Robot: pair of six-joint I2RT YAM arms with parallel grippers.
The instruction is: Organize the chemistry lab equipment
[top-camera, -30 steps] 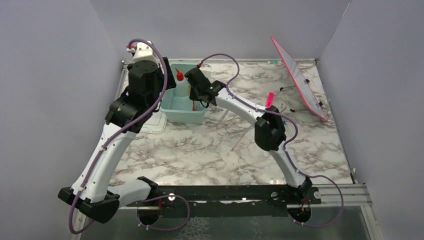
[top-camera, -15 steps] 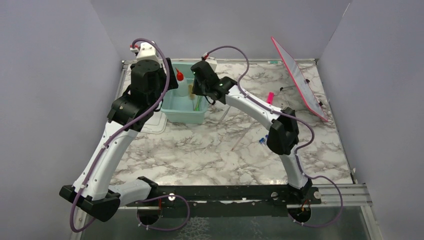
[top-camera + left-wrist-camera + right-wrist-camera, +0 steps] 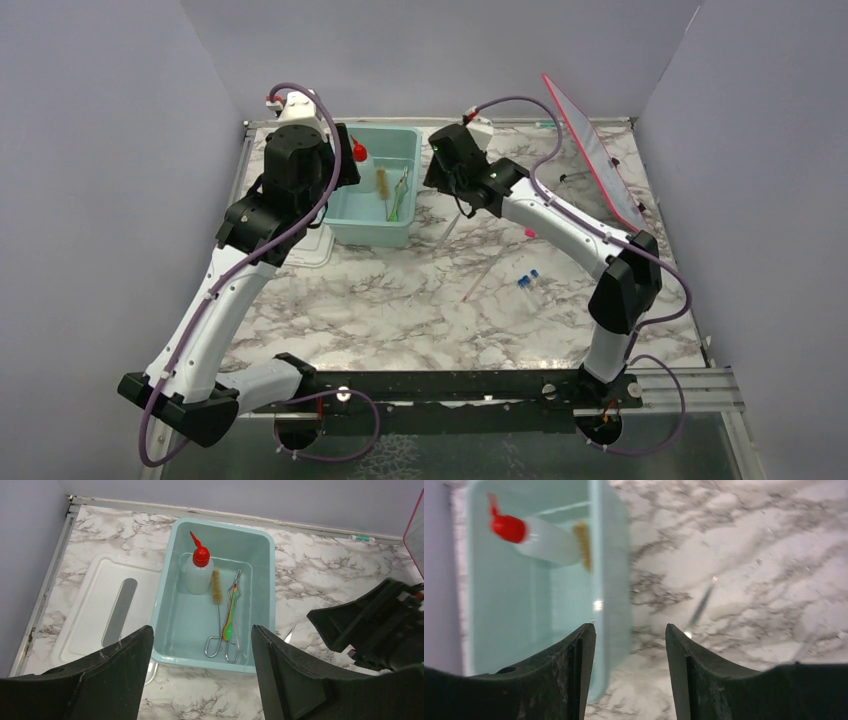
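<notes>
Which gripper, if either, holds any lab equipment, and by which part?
Neither. The left gripper and the right gripper are both open, with nothing between their fingers. The squeeze bottle sits untouched in the teal tub.

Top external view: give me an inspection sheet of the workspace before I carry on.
Surface: marble table, no spills seen.
Job's things: squeeze bottle, wire tongs and coloured spoons in the teal tub; blue-capped vials and clear rods out on the table.
Clutter: white lid beside the tub; brush in it; pink board leaning far right.
Grippers: left gripper open above the tub; right gripper open near its right wall.
Cables: purple cables along both arms.
Surroundings: plain walls.
</notes>
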